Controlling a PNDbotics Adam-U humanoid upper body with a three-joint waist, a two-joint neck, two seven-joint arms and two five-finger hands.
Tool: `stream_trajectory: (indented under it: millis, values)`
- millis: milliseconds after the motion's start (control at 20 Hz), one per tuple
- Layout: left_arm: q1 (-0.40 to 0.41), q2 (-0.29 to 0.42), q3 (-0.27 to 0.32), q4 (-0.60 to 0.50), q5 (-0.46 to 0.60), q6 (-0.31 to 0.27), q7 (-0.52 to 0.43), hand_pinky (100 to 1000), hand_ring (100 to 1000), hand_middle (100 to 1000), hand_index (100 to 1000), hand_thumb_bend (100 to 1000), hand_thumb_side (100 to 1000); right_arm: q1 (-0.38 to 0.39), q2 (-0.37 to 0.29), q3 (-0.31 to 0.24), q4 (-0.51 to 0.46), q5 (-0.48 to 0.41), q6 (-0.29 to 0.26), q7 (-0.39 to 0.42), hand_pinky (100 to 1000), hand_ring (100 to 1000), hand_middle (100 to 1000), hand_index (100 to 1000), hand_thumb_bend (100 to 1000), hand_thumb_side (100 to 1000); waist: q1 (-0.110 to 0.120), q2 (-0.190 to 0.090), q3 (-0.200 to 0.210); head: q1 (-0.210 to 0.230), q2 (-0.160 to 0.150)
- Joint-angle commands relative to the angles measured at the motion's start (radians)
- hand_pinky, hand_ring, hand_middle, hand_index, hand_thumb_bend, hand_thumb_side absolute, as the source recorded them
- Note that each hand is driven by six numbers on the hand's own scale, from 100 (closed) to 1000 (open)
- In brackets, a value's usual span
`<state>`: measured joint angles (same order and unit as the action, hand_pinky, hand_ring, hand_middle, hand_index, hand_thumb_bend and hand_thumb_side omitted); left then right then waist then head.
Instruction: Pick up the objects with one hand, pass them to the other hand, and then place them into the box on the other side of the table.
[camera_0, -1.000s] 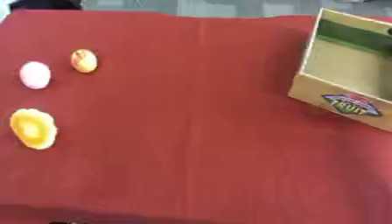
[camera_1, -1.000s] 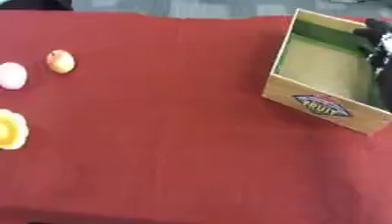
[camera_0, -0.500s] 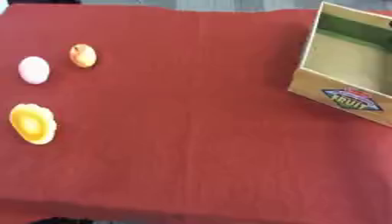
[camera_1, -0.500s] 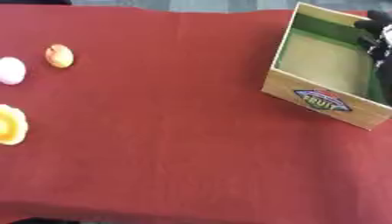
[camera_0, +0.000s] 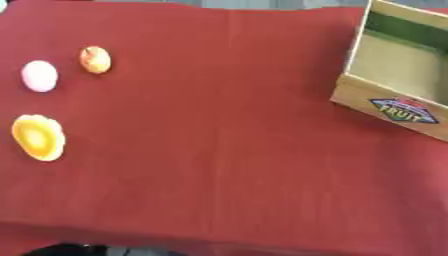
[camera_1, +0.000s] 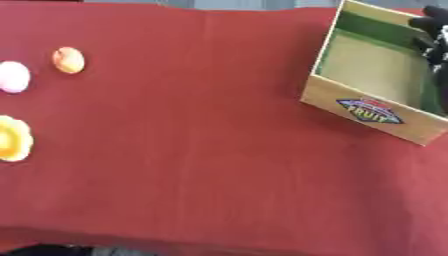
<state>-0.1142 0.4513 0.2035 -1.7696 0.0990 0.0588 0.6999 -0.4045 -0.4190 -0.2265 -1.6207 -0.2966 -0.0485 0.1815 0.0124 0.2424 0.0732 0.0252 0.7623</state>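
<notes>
Three small objects are lying at the left of the frame on a red cloth (camera_0: 219, 150): an orange rounded piece (camera_0: 95, 59) at upper left, a pale pink rounded piece (camera_0: 39, 76) just beside it toward the edge, and a flat yellow-orange piece (camera_0: 38, 137) below them at middle left, all apart from one another and none being held. The cardboard box (camera_1: 372, 110), open-topped with a fruit label on its near wall and a green inner far wall, is sitting at the upper right, tilted in the frame, and nothing is showing inside it. The robot's right hand (camera_1: 434, 40) is showing only as a dark shape at the right edge over the box's far side; whether its fingers are spread or curled cannot be told. The left hand is appearing in neither view. By the look of it, the task is standing at its opening, with a pickup on the left not yet begun; the next move is calling for the left hand to come in over one object and close around it, then carry it to mid-table for the handover. The whole centre of the cloth is lying open for that pass, though the pink and yellow pieces are sitting near the left border and the cloth's front edge is dropping away along the bottom.
</notes>
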Motion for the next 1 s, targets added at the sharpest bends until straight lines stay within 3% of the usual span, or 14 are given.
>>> stream_trajectory:
  millis: [50,250,400,600,850,1000]
  values:
    - [-0.007,0.106,-0.008,-0.018,-0.017,0.055,-0.039,796,546,659,729,709,519,-0.013,-0.039,-0.002,-0.021,-0.006,-0.002,0.002,970,1000,731,833,100,629,0.007,-0.01,0.001,0.005,0.001]
    - [-0.009,0.237,-0.038,-0.014,-0.017,0.161,-0.148,819,574,676,768,742,482,-0.012,-0.049,-0.001,-0.02,-0.005,-0.005,0.002,970,1000,731,833,100,627,0.012,-0.013,0.003,0.014,0.007]
    - [-0.013,0.383,-0.08,0.003,-0.026,0.237,-0.342,830,603,691,783,746,460,-0.011,-0.058,0.002,-0.018,-0.005,-0.008,0.003,970,1000,731,833,100,625,0.019,-0.015,0.006,0.021,0.008]
    - [-0.02,0.518,-0.115,0.038,-0.043,0.297,-0.585,843,651,715,803,747,415,-0.012,-0.062,0.006,-0.017,-0.004,-0.007,0.007,970,1000,731,833,100,625,0.025,-0.019,0.01,0.026,0.008]
    - [-0.015,0.608,-0.167,0.073,-0.021,0.346,-0.848,856,716,743,828,748,365,-0.012,-0.065,0.008,-0.015,-0.003,-0.008,0.009,970,1000,731,833,100,625,0.027,-0.021,0.009,0.036,0.008]
    - [-0.022,0.626,-0.177,0.08,-0.016,0.357,-0.951,865,730,748,831,757,340,-0.012,-0.065,0.01,-0.015,-0.003,-0.008,0.011,970,1000,731,833,100,625,0.028,-0.022,0.01,0.054,0.008]
